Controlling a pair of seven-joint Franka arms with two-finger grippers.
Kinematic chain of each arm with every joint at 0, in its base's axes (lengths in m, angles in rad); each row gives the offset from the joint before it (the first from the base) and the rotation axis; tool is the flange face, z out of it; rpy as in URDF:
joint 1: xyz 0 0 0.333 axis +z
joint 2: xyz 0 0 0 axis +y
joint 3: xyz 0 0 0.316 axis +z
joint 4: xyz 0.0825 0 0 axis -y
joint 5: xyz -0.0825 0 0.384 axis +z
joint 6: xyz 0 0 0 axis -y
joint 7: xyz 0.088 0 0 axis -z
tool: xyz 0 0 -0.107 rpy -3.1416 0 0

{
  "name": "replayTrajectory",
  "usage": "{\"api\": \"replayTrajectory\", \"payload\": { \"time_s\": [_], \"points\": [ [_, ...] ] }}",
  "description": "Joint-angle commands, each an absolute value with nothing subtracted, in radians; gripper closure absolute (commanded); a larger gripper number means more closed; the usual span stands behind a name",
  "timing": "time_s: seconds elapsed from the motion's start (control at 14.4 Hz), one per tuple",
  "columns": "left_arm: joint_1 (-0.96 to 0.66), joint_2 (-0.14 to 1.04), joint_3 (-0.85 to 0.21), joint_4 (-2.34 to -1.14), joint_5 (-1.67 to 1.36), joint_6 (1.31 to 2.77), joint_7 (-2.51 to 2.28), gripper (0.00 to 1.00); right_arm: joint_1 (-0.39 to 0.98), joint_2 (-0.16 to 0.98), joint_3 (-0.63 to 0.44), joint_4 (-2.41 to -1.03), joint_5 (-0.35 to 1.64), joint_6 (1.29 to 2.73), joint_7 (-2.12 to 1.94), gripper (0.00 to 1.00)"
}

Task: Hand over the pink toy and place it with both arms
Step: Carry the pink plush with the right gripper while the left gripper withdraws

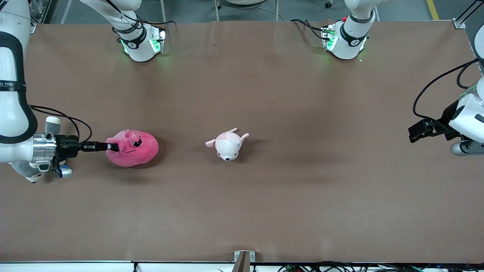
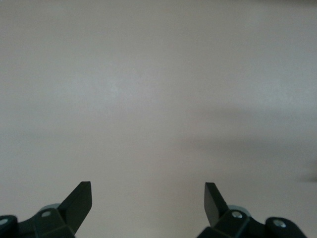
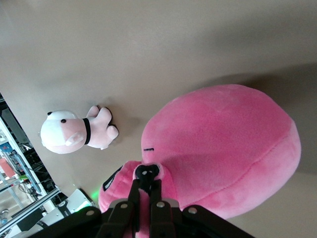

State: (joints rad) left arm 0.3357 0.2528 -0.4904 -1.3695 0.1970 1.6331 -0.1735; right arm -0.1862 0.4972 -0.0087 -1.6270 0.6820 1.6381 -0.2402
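The pink toy [image 1: 140,152], a round hot-pink plush with dark angry eyes, is low over the brown table near the right arm's end. I cannot tell whether it touches the table. My right gripper [image 1: 112,146] reaches in at a slant and is shut on a fold of the toy at its face end. In the right wrist view the fingers [image 3: 147,176] pinch pink plush, and the toy's body [image 3: 223,148] fills much of the frame's right half. My left gripper [image 1: 414,135] waits open and empty above the left arm's end of the table. Its wrist view shows the spread fingertips [image 2: 148,187] over bare table.
A smaller pale pink-and-white plush animal [image 1: 228,144] lies on the table's middle, toward the left arm from the pink toy. It also shows in the right wrist view [image 3: 74,131]. The two arm bases [image 1: 141,41] [image 1: 346,39] stand along the edge farthest from the camera.
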Motion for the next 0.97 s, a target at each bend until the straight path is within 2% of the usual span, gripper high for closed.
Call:
{"api": "replayTrajectory", "payload": {
  "time_s": [0.0, 0.21, 0.28, 0.35, 0.42, 0.49, 0.69, 0.9],
  "points": [
    [0.359, 0.207, -0.499, -1.374, 0.176, 1.585, -0.126, 0.00, -0.213, 0.535, 0.009, -1.612, 0.722, 1.632, -0.294, 0.99],
    [0.360, 0.181, -0.495, -1.374, 0.169, 1.543, -0.071, 0.00, -0.222, 0.548, 0.009, -1.609, 0.723, 1.635, -0.298, 0.98],
    [0.362, 0.170, -0.492, -1.377, 0.151, 1.539, -0.060, 0.00, -0.224, 0.548, 0.009, -1.608, 0.721, 1.634, -0.298, 0.95],
    [0.359, 0.160, -0.477, -1.382, 0.131, 1.536, -0.057, 0.00, -0.221, 0.551, 0.008, -1.595, 0.719, 1.634, -0.284, 0.68],
    [0.332, 0.152, -0.428, -1.393, 0.109, 1.537, -0.049, 0.00, -0.225, 0.549, 0.008, -1.592, 0.721, 1.635, -0.282, 0.19],
    [0.296, 0.137, -0.382, -1.413, 0.080, 1.537, -0.038, 0.00, -0.239, 0.549, 0.008, -1.586, 0.721, 1.632, -0.284, 0.00],
    [0.169, 0.040, -0.223, -1.534, 0.022, 1.546, -0.031, 0.00, -0.235, 0.532, 0.006, -1.530, 0.701, 1.620, -0.266, 0.00],
    [0.034, -0.027, -0.080, -1.592, 0.021, 1.542, -0.017, 0.00, -0.221, 0.467, 0.020, -1.479, 0.548, 1.576, -0.154, 0.00]
  ]
}}
